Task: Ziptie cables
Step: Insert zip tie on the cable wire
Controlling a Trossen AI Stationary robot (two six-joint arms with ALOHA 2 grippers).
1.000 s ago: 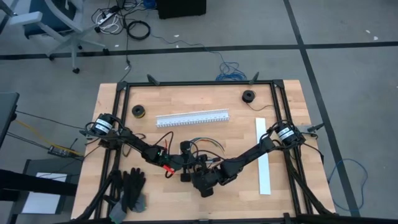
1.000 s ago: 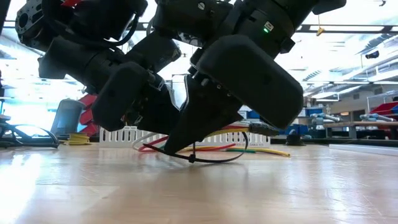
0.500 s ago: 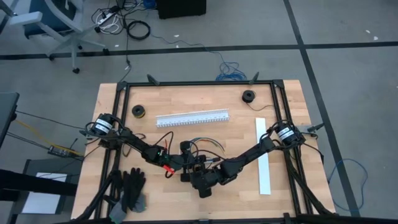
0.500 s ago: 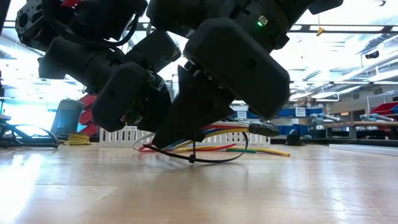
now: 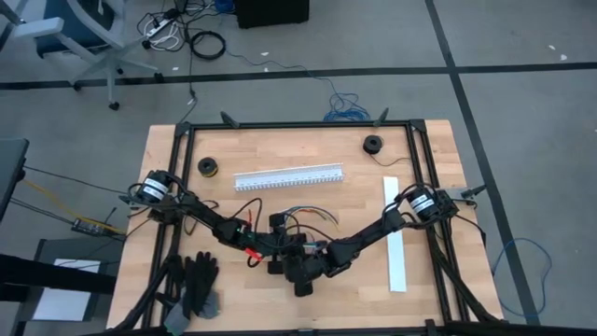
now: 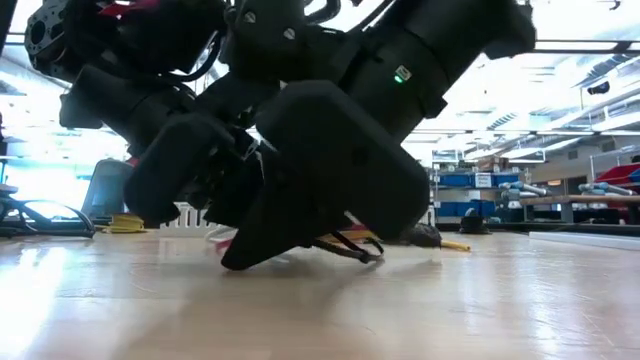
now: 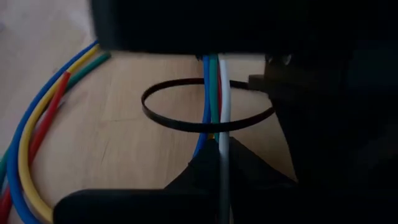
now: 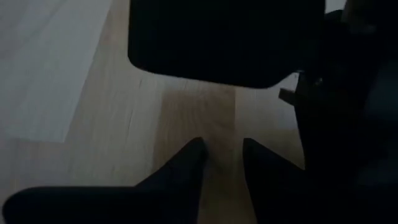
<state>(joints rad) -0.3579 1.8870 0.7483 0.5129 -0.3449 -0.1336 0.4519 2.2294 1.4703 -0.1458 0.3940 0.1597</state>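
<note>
Since a second ago the right gripper (image 8: 221, 158) has parted, empty, and dropped lower; with the left gripper (image 7: 217, 163) clamped on the cables (image 7: 211, 106), it should probably regrasp the zip tie's (image 7: 186, 124) tail before cinching.

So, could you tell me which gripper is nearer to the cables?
Left. The left gripper is shut on the cables; the right gripper stands slightly open over bare table beside them.

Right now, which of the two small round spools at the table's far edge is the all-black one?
The spool near the far right corner is all black; the spool on the far left shows yellow.
</note>
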